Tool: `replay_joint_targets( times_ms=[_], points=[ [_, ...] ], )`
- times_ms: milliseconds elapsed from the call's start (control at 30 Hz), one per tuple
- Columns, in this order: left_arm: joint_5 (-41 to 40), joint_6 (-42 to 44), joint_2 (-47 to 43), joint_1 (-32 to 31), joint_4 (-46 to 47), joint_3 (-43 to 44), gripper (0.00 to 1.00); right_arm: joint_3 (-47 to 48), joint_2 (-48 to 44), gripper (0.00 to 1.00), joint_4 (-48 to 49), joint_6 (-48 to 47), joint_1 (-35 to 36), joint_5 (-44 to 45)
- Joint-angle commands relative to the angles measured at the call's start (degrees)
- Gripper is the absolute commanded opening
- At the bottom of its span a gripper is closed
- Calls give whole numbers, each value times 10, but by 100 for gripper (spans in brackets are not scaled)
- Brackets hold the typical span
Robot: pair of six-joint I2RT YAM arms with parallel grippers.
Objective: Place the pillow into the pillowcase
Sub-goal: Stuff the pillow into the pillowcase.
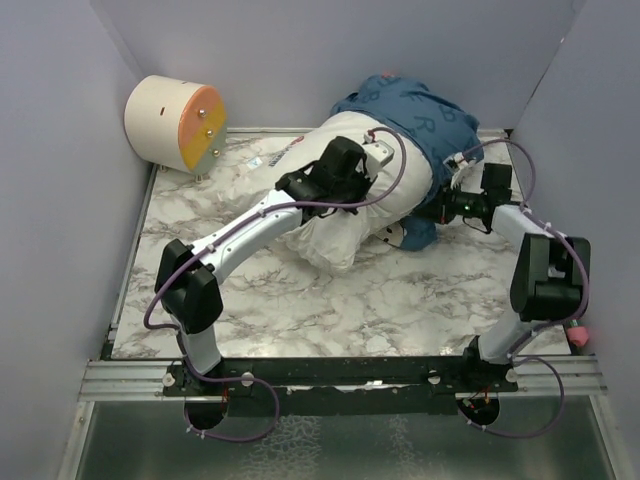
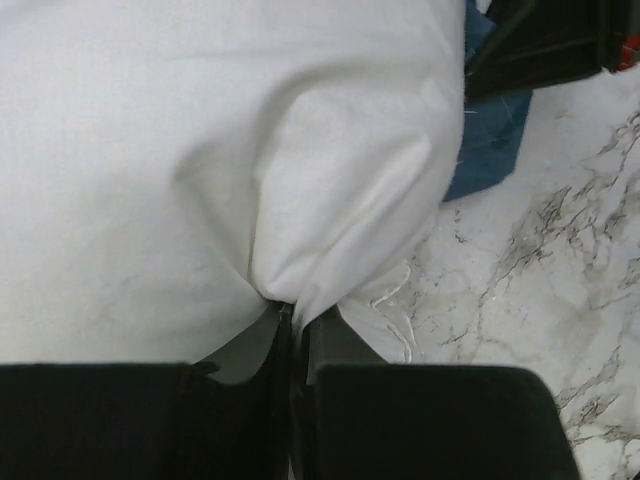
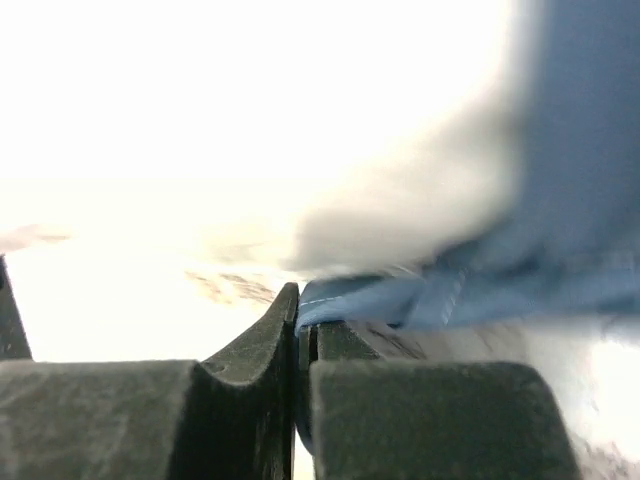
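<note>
Blue pillowcase (image 3: 420, 295) hem nipped by right gripper (image 3: 300, 320) (wrist view only); left gripper (image 2: 292, 318) pinches pillow (image 2: 200, 160)

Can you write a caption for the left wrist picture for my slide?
Left claw shut, pinching a fold of the white pillow above the marble table.

A cream cylinder (image 1: 172, 122) with orange face rests on the marble table (image 1: 330, 315).
</note>
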Motion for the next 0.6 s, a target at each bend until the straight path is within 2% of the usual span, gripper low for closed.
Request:
replay_joint_targets(
  times_ms=[0,100,200,267,400,500,567],
  points=[
    [15,-35,-1,31,89,90,0,-6,-187,1,23,-18,46,-279],
    [0,-65,31,41,86,147,0,38,-254,1,-30,-19,112,-323],
    [-16,-92,59,48,90,195,0,90,-268,1,-98,-32,162,-355],
    [-15,-109,69,50,97,209,0,90,-265,1,-113,-26,171,-327],
    [45,-153,61,51,135,158,0,53,-216,1,-112,-20,160,-166],
    [126,-188,45,48,175,93,0,93,-165,1,-121,-8,140,-156],
    [162,-187,33,39,179,69,0,149,-163,1,-122,8,137,-153]
  ],
)
